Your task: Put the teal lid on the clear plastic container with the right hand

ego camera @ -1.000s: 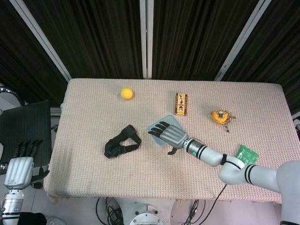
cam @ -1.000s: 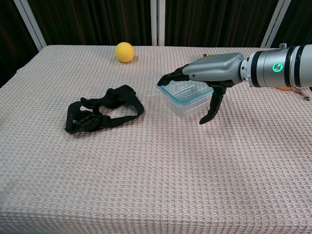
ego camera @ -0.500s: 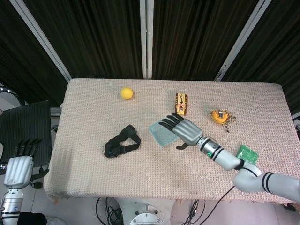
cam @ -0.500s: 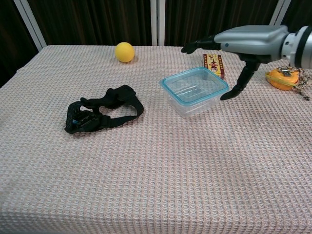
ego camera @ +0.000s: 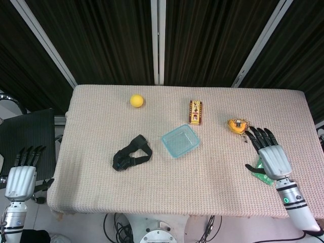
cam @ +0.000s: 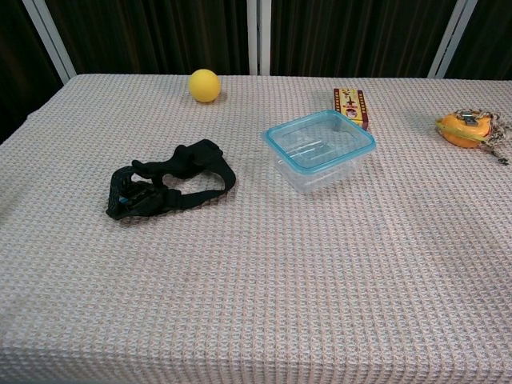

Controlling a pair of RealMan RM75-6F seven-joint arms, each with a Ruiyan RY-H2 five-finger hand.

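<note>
The clear plastic container (ego camera: 180, 141) stands mid-table with the teal lid (cam: 320, 141) seated on its rim. My right hand (ego camera: 269, 157) hovers at the table's right front, far from the container, fingers spread and holding nothing. It covers most of a green packet (ego camera: 259, 172). My left hand (ego camera: 21, 175) hangs off the table's left side, fingers straight and apart. Neither hand shows in the chest view.
A black strap (ego camera: 130, 154) lies left of the container. A yellow ball (ego camera: 136, 100) sits at the back. A red and yellow box (ego camera: 195, 112) lies behind the container, and an orange object with a chain (ego camera: 238, 125) lies to the right.
My right hand has lifted off the lidded container and swung away to the table's right front. The container and lid stay in place. The left hand has barely moved.
</note>
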